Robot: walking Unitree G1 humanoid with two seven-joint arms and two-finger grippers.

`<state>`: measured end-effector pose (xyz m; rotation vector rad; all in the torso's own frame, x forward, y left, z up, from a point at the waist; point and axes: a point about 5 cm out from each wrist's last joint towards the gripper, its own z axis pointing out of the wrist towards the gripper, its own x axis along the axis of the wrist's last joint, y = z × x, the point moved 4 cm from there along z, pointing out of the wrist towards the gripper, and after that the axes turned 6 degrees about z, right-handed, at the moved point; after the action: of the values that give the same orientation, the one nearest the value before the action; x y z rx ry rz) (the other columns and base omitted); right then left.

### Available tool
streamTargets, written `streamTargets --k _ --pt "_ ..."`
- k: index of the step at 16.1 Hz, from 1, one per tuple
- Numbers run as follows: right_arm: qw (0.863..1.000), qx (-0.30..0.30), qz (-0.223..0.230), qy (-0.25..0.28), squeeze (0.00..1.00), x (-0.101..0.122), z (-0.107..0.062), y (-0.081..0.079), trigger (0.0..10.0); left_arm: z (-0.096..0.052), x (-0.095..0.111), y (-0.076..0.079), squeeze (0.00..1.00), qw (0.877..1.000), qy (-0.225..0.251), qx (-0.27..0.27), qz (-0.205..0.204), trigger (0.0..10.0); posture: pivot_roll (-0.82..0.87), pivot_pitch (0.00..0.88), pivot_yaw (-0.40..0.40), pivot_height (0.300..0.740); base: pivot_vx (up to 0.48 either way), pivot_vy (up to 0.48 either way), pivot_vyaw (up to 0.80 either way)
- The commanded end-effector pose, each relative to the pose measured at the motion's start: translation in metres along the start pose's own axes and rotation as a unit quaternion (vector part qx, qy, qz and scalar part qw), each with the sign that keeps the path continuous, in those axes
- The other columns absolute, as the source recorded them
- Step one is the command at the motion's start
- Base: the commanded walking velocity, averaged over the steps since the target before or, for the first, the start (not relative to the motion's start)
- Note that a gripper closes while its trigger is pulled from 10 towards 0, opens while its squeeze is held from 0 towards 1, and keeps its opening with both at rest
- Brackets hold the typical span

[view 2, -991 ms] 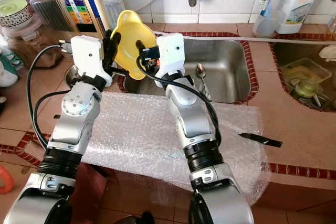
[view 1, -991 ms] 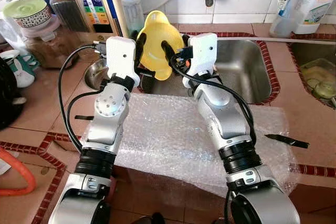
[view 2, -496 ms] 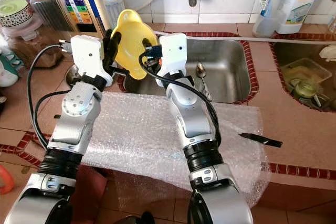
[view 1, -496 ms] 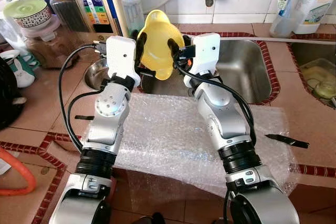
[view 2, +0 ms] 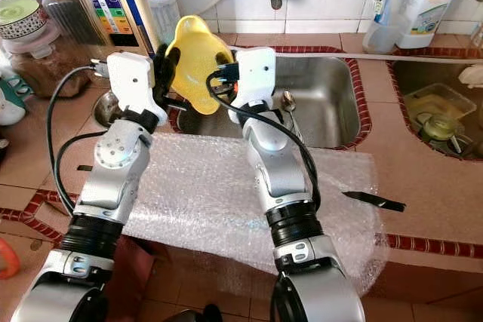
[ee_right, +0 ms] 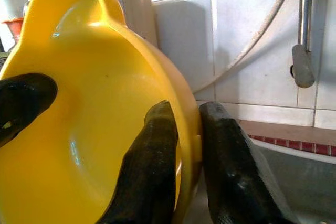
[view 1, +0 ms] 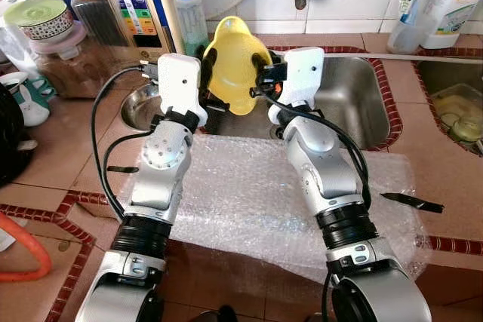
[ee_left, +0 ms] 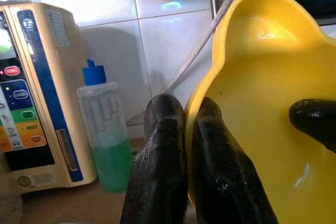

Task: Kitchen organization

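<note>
- Both grippers hold one yellow bowl (view 1: 235, 62) up on edge, above the near left corner of the sink (view 1: 343, 103) and clear of the counter (view 1: 68, 148).
- The left gripper (view 1: 209, 62) pinches the bowl's left rim — in its wrist view one finger (ee_left: 160, 166) lies outside the wall and one inside, closed tight on it.
- The right gripper (view 1: 259, 81) does the same on the right rim, its fingers (ee_right: 152, 166) straddling the wall, nearly together.
- Step in hand, as I judge it: a two-handed carry or hand-over of the bowl, not yet set down.
- A sheet of bubble wrap (view 1: 249, 194) lies on the counter just in front of the sink — a likely place to put the bowl, though that is a guess.
- The next move calls for one gripper to let go cleanly, or for both to lower together and level; uneven motion could twist the thin rim out of a pinch.
- A green bottle (view 1: 190, 9) and a steel bowl (view 1: 139, 107) stand near on the left, so any swing that way needs care.
</note>
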<state>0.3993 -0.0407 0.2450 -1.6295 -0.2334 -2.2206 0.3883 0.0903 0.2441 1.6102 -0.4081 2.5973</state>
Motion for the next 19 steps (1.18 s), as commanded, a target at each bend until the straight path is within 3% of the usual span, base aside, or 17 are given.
streamTargets --k 1,3,4,11,15,19 --pt "1.000 0.006 -0.007 -0.005 0.00 -0.002 -0.002 0.001 0.0 0.001 0.007 -0.011 0.00 1.000 0.013 0.012 0.011 10.0 -0.21 0.116 0.143 0.740 0.000 0.000 0.00" --pt "1.000 -0.001 -0.011 -0.005 0.00 -0.002 -0.002 0.004 0.0 0.001 0.008 -0.007 0.00 1.000 0.017 0.003 0.003 10.0 -0.21 0.114 0.144 0.740 0.000 0.000 0.00" --pt "1.000 -0.004 -0.013 -0.005 0.00 -0.002 -0.002 0.006 0.0 0.000 0.009 -0.005 1.00 1.000 0.022 -0.003 -0.010 10.0 -0.22 0.112 0.144 0.740 0.000 0.000 0.00" --pt "1.000 -0.016 -0.020 -0.009 0.00 -0.005 -0.005 0.014 0.0 -0.001 0.015 -0.003 1.00 0.999 0.038 -0.010 -0.022 10.0 -0.21 0.111 0.138 0.740 0.000 0.000 0.00" --pt "0.995 -0.062 -0.074 -0.018 0.00 -0.009 -0.006 0.039 0.0 -0.005 0.022 0.009 1.00 0.996 0.055 -0.053 -0.053 10.0 -0.21 0.107 0.137 0.740 0.000 0.000 0.00" --pt "0.984 -0.093 -0.148 -0.023 0.00 -0.008 -0.008 0.070 0.0 -0.022 0.006 0.031 1.00 0.986 0.012 -0.142 -0.083 10.0 -0.19 0.107 0.139 0.740 0.000 0.000 0.00"
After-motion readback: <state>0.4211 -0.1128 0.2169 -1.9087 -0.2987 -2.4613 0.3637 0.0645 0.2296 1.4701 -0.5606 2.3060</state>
